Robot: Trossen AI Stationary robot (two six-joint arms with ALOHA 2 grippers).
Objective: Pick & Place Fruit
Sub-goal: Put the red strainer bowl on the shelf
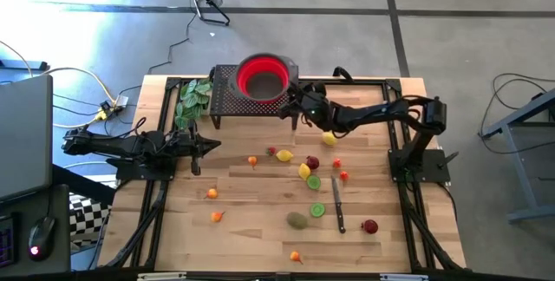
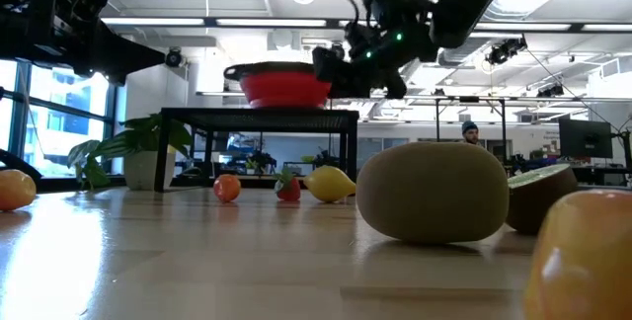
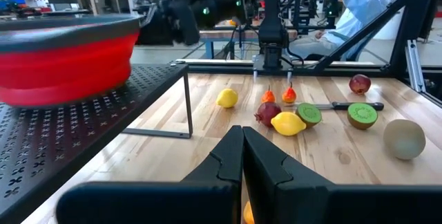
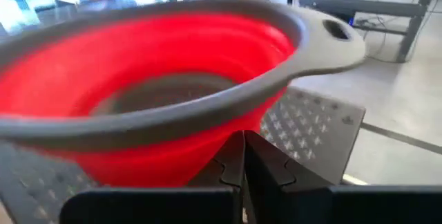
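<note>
Both grippers are shut and empty. From above, the right gripper sits beside the red bowl on the perforated stand; the fruit lies scattered on the table's near half, so a sweep could knock the bowl. In the low view a kiwi lies near. The high view shows the left gripper far left, idle. The right wrist view's bowl rim is close: collision risk.

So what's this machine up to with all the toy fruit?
It is sorting toy fruit from the wooden table into the red bowl on a black perforated stand. The right gripper is shut, empty, beside the bowl's rim. The left gripper waits shut over the table's left side. The fruit lies scattered; the bowl looks empty.
</note>
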